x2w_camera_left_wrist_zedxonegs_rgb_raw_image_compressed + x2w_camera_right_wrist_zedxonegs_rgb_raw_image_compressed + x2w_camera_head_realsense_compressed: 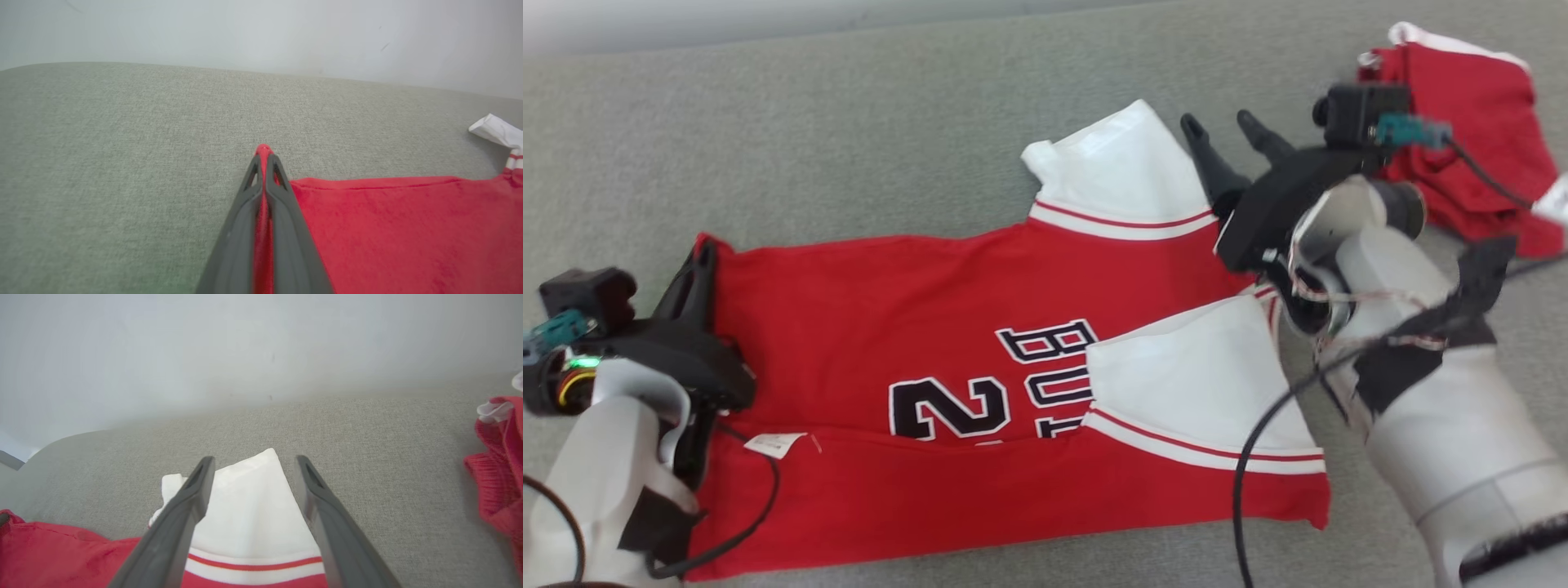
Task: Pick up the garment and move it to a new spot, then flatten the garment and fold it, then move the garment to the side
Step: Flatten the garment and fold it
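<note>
We have the red basketball jersey [947, 327] spread across the middle of the grey fabric surface [809, 122], and a lower band appears folded up over the number. At centre left our left end effector [698, 260] is pressed together, pinching a red corner of it. Our right end effector [1219, 121] hangs spread above the white sleeve [1119, 163] at upper centre. We judge the fold is in hand. Next, the right should close on the sleeve edge, then both draw the far edge over. A second red garment [1470, 122] lies upper right.
</note>
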Robot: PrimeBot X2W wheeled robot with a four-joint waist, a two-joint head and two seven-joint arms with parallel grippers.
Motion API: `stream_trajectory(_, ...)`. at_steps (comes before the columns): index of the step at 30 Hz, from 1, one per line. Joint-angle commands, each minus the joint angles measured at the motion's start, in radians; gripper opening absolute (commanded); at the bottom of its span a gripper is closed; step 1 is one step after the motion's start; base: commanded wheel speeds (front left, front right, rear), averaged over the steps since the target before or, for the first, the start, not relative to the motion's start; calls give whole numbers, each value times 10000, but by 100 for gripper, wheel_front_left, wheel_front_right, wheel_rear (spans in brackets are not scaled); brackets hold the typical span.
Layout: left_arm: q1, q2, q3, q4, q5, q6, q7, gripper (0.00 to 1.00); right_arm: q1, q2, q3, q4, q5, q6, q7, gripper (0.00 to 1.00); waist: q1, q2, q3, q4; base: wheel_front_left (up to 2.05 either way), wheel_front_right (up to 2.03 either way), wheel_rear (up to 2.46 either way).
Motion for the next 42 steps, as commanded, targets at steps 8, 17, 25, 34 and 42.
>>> stream_trajectory(8, -351, -394, -416, -481, 59, -10, -183, 0, -1946, 207, 46, 2671, -77, -6, 332, 100, -1, -1, 754, 926, 0, 0, 0)
stream_trajectory(17, -617, -657, -784, -1046, 76, -29, -224, 0, -3289, 325, 5, 4635, -350, -5, 92, 100, -1, -1, 1337, 1458, 0, 0, 0)
stream_trajectory(25, -724, -788, -1028, -1413, 76, -40, -194, 0, -3910, 148, -152, 5351, -701, -5, -301, 100, -1, -1, 1777, 1742, 0, 0, 0)
stream_trajectory(34, -631, -759, -1155, -1568, -19, 38, -251, 0, -3899, 59, -502, 5567, -1343, -5, -546, 0, -1, -1, 1976, 1867, 0, 0, 0)
stream_trajectory(42, -392, -595, -1072, -1347, -185, 35, -431, 0, -3929, 295, -638, 5548, -1569, -5, -1169, 0, -1, -1, 1565, 1609, 0, 0, 0)
